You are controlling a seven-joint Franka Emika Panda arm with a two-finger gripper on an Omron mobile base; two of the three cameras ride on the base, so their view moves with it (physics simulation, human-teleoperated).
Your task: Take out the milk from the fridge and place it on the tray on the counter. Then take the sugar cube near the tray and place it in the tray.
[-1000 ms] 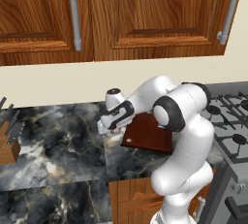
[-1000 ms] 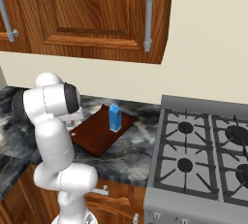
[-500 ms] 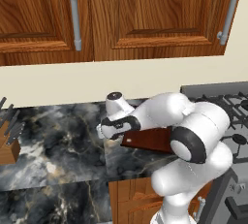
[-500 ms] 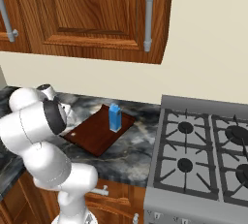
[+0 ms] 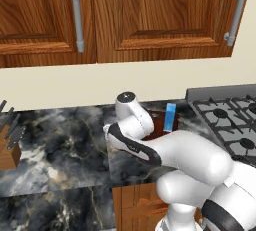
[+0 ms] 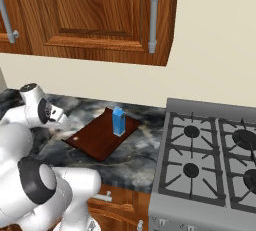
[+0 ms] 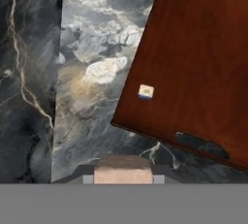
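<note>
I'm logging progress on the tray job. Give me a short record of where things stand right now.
tray: flat on the counter, left of the stove
milk: upright on the tray, near its far corner
small label: pale, lying on the tray close to one edge
claw: over the counter just off the tray's slot-handle edge, shut on a tan block
milk step: looks done
tan block's identity: cannot tell
</note>
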